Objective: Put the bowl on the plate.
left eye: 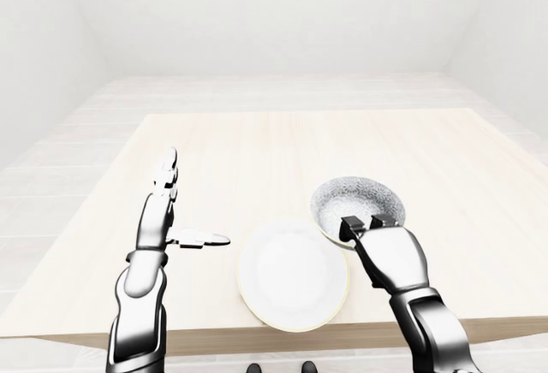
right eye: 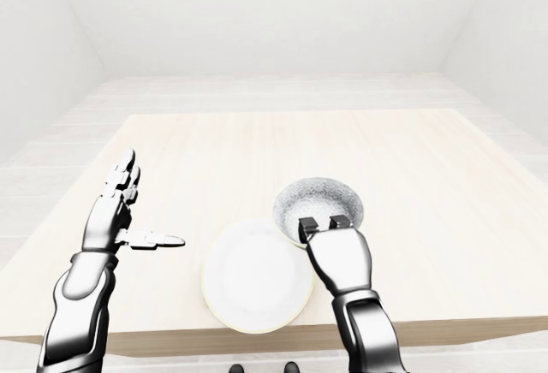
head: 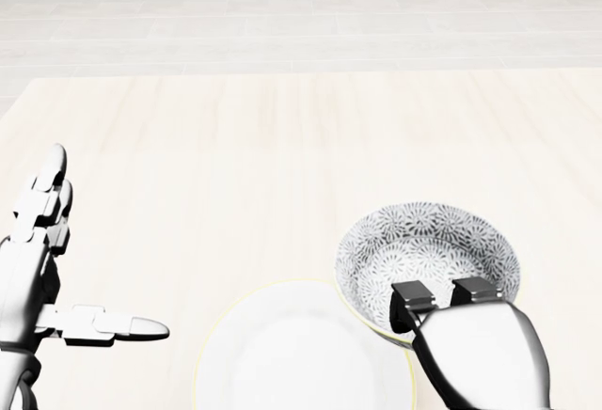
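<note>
Pale surface [head: 282,147] held the plate [head: 292,354] at eight o'clock from the bowl [head: 428,255], its rim pinched by the right robot hand [head: 480,349].

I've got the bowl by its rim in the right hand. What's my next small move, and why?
Probably shift the patterned bowl leftward in the head view, over the middle of the white plate, before lowering. For now it overlaps only the plate's right edge. The right hand has its fingers hooked over the bowl's near rim, and the open left hand stands apart at the left.
</note>
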Robot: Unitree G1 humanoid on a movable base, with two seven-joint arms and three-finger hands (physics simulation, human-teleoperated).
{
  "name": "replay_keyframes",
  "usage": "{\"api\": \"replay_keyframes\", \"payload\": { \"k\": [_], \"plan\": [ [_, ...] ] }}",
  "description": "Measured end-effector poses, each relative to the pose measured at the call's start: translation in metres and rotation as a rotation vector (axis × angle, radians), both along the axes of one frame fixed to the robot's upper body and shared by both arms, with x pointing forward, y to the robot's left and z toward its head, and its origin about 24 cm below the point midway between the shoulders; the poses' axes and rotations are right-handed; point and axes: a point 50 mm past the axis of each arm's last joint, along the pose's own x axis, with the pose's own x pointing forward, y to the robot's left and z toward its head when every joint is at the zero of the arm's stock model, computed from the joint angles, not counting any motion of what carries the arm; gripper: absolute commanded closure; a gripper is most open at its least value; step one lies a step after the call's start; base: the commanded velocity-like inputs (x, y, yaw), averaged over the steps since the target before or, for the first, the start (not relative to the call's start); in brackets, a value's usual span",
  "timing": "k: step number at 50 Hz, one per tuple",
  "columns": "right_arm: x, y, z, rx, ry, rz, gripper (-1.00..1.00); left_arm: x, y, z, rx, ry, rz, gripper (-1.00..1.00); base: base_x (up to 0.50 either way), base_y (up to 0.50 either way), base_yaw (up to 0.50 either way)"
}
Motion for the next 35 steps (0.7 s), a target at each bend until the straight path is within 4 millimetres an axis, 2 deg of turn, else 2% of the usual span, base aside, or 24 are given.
{"api": "replay_keyframes", "payload": {
  "k": [19, 35],
  "plan": [
    [-0.011, 0.025, -0.018, -0.015, 0.040, 0.125, 0.61, -0.001, 0.000, 0.000, 0.002, 0.002, 0.003, -1.00, 0.00, 0.00, 0.00],
    [-0.026, 0.050, -0.024, -0.018, 0.084, 0.256, 0.62, 0.000, 0.000, -0.002, 0.001, 0.010, 0.001, -1.00, 0.00, 0.00, 0.00]
  ]
}}
